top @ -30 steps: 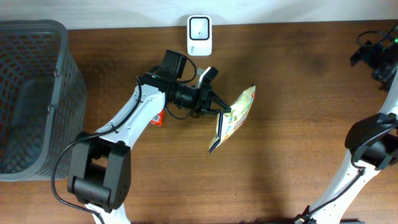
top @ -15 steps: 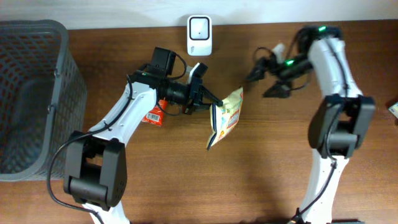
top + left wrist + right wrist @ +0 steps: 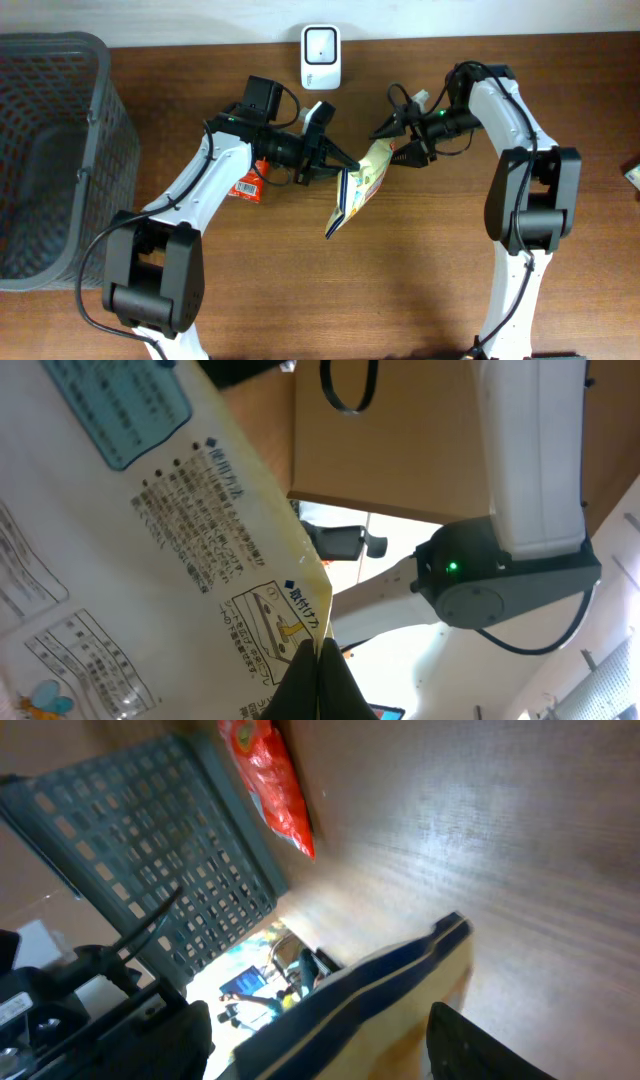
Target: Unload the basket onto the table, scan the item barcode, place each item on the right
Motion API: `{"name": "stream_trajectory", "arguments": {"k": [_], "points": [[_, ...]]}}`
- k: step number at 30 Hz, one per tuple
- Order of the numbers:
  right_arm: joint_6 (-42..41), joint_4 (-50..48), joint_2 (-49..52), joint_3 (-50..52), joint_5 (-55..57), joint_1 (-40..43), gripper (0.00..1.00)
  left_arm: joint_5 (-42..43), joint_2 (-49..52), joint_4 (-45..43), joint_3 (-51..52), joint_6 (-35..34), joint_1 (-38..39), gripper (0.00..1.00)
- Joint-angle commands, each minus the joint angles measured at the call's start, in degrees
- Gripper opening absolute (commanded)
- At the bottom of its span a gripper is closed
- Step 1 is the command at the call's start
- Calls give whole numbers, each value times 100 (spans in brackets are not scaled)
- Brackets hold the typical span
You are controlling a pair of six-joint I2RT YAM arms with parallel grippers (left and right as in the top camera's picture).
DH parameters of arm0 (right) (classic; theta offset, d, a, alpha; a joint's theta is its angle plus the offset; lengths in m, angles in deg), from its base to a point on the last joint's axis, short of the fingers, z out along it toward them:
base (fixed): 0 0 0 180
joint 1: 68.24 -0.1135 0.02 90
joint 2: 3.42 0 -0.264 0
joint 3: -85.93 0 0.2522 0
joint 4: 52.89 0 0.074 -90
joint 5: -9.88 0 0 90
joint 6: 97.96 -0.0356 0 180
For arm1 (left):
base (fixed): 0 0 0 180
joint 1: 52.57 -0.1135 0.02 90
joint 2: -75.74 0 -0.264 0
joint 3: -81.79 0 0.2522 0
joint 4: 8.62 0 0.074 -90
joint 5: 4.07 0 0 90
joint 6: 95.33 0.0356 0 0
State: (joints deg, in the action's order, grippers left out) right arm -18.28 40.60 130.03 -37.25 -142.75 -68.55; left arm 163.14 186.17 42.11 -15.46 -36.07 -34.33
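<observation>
Item under inspection: a yellow snack packet point(image 3: 360, 182) with a blue edge, held clear of the table point(image 3: 440, 270) near its middle, hanging tilted with its lower corner toward the front. The left gripper point(image 3: 344, 168) is clamped on the packet's side edge; the left wrist view confirms this, the dark fingertips point(image 3: 320, 678) pinched together on the seam of the packet point(image 3: 150, 530), whose printed back panel fills the view. No barcode can be made out on the panel. The right gripper point(image 3: 391, 145) stands at the packet's upper end with jaws apart, one finger on each side of it. In the right wrist view the blue-edged packet point(image 3: 385, 982) runs between the fingers, with a gap before the finger point(image 3: 485, 1042) at lower left — contact cannot be confirmed. A white scanner point(image 3: 320, 57) stands at the far edge of the table, behind the packet and well apart from it. A red packet point(image 3: 249, 187) lies on the table just beside the left arm. A grey mesh basket point(image 3: 100, 120) occupies the left end of the table.
</observation>
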Motion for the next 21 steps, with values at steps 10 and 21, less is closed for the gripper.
{"name": "stream_trajectory", "arguments": {"k": [10,21], "points": [[407,852,-85,52,376,-304,48,-859,-140,-361,-111,-219,7,0],[-1792,-1010,-85,52,2238,-1456,43,-5327,-140,332,-111,-262,-20,0]]}}
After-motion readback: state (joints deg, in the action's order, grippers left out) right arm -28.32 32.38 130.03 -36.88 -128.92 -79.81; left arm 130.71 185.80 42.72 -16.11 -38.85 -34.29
